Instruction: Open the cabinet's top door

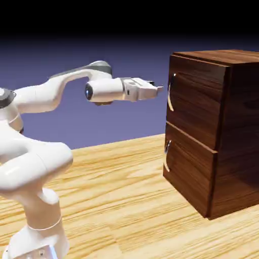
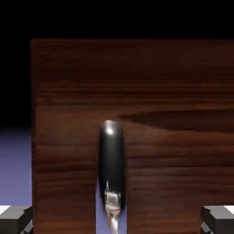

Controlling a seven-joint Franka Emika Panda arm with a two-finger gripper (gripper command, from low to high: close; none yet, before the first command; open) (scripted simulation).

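Note:
The cabinet point(image 1: 230, 131) is a dark brown wood-grain box standing on the table at the right of the exterior view. Its top door point(image 1: 195, 98) is the upper front panel and lies flush, with a thin curved silver handle point(image 1: 170, 92) near its left edge. My gripper point(image 1: 160, 88) points level at that handle, a short gap away from it. In the hand view the top door point(image 2: 173, 91) fills the picture and the handle point(image 2: 111, 160) stands upright just left of middle. My gripper point(image 2: 117, 219) is open, its fingertips point(image 2: 16, 218) far apart with nothing between them.
The lower panel point(image 1: 189, 169) sits under the top door with a like silver handle point(image 1: 166, 152). The wooden table point(image 1: 116, 202) stretches from the arm's base to the cabinet. The white arm point(image 1: 35, 167) rises at the lower left.

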